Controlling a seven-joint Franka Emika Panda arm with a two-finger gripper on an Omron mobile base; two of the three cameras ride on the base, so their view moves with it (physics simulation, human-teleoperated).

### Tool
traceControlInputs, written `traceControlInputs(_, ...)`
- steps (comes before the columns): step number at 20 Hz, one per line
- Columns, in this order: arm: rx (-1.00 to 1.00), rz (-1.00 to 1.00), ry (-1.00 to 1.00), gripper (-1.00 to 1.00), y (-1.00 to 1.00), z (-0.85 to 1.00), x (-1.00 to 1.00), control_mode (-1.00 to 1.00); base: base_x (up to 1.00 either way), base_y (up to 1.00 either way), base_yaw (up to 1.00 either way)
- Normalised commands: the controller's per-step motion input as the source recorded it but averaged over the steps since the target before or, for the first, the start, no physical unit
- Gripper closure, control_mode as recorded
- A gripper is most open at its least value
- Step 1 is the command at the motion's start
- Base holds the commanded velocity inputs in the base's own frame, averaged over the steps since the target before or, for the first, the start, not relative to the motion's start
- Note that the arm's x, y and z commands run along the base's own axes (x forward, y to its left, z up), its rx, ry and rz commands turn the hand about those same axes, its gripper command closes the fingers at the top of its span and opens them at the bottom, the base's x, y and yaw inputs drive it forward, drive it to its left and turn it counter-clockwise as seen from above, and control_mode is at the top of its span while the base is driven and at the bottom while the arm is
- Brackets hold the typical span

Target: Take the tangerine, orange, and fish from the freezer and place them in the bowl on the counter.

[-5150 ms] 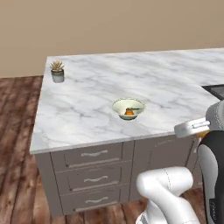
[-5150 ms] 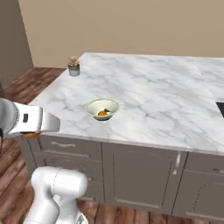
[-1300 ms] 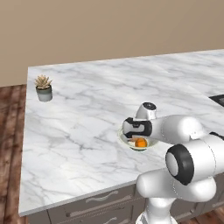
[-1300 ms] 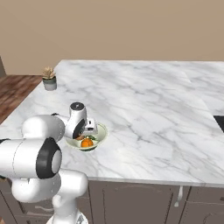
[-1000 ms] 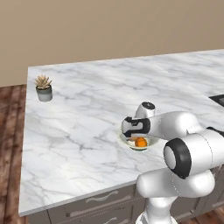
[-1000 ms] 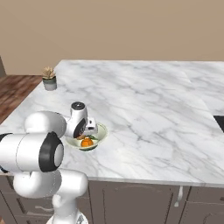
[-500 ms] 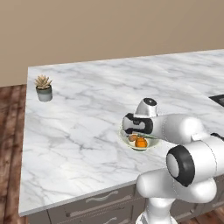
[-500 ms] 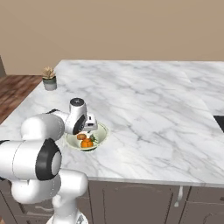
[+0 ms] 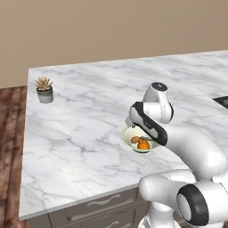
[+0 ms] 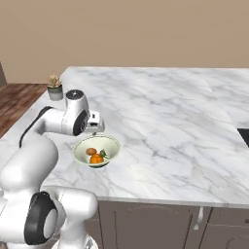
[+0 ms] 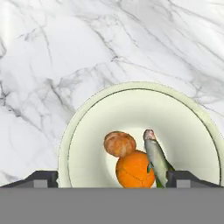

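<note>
End effector (image 11: 112, 178) sat just above the small round pale cream-green bowl (image 11: 188, 127), its two dark fingertips (image 11: 41, 178) spread wide apart with nothing between them, so it looked like a release pose, wrist aimed straight down so items would fall inside the rim. Bowl rested on the white grey-veined marble worktop (image 9: 84, 120) near its front edge, within easy arm reach, well apart from the small grey plant pot with a spiky succulent (image 9: 44, 90) at the far corner. Inside the bowl: a bright smooth round orange (image 11: 134, 168), a duller brownish-orange, slightly dimpled tangerine (image 11: 120, 144) touching it, and a slim grey-green fish (image 11: 156, 162) with a pinkish head lying against the orange's side. All three clustered off-centre, toward the hand-view bottom. Judged: all three pieces appeared delivered, task essentially done. Right base view showed the same contents in the bowl (image 10: 113, 146).
</note>
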Motion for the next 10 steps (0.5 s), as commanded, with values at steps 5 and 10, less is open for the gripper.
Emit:
traceControlInputs(5, 0.0, -0.19, 0.0, -1.0, -0.14, 0.86, -0.96, -1.0, 0.0, 0.0, 0.0)
traceControlInputs(10, 0.0, -0.05, -0.02, -1.0, -0.02, 0.55, -1.0, -1.0, 0.0, 0.0, 0.0)
